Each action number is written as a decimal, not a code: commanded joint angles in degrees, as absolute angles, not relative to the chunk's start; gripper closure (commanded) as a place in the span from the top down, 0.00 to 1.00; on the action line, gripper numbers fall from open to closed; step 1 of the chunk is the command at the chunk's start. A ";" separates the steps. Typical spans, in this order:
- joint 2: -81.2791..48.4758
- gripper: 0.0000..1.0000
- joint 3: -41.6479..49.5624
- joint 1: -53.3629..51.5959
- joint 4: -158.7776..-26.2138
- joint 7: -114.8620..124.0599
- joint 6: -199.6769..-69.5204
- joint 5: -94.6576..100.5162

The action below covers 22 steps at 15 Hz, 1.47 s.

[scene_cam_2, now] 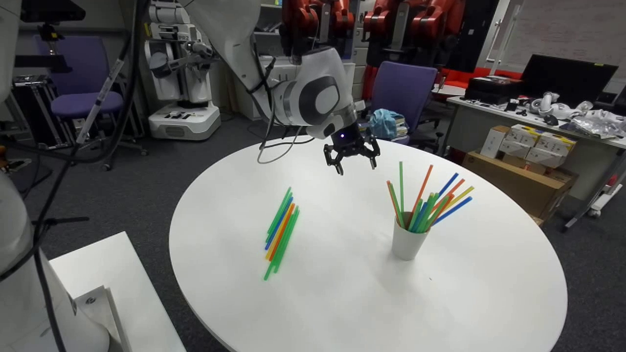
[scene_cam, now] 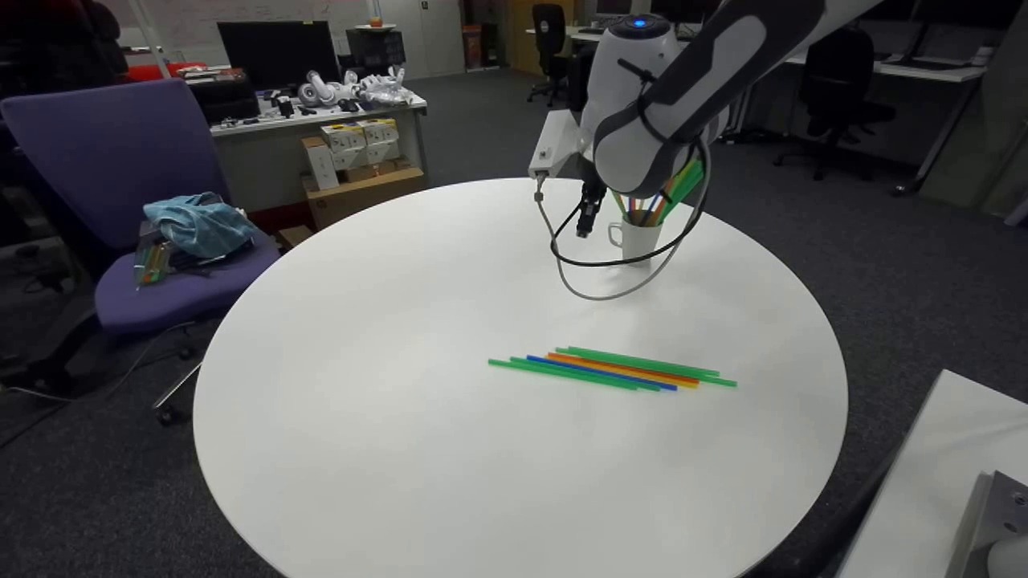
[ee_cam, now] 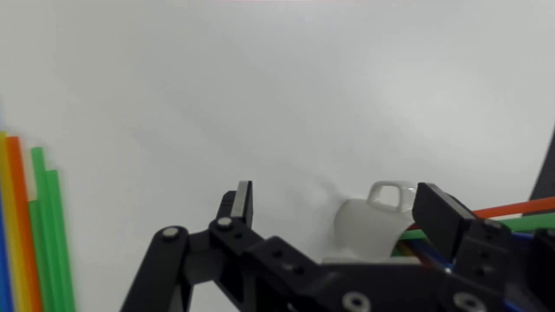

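Note:
My gripper (scene_cam_2: 357,168) hangs above the round white table with its fingers spread wide and nothing between them. Nearest to it stands a white mug (scene_cam_2: 407,244), upright, filled with red, green, blue and yellow straws (scene_cam_2: 430,209) that fan out of the top. In the wrist view the mug (ee_cam: 364,225) shows below and beyond the jaws, its handle partly behind a finger (ee_cam: 442,216). A loose bundle of green, blue, orange and yellow straws (scene_cam: 610,369) lies flat on the table in both exterior views; its straws (ee_cam: 56,234) also appear at the wrist view's left edge.
Cables (scene_cam: 598,263) loop down from the arm close to the mug. The round table (scene_cam: 361,433) has a curved edge all around. A purple chair (scene_cam: 120,160) with a blue cloth (scene_cam: 201,229) stands beside it. A desk with boxes (scene_cam_2: 540,144) is farther back.

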State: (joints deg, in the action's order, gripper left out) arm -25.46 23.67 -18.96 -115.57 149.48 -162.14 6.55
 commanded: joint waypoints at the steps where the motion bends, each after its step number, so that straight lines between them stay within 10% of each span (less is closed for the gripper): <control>1: -31.30 1.00 39.51 -31.93 -113.23 149.46 -170.76 0.57; 9: -51.44 1.00 60.40 -52.52 -114.84 149.45 -178.84 -38.81; 22: -62.03 1.00 61.90 -52.82 -111.57 149.09 -176.09 -59.14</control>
State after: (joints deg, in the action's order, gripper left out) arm -64.06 62.22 -53.23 -112.45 149.08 -175.67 -57.97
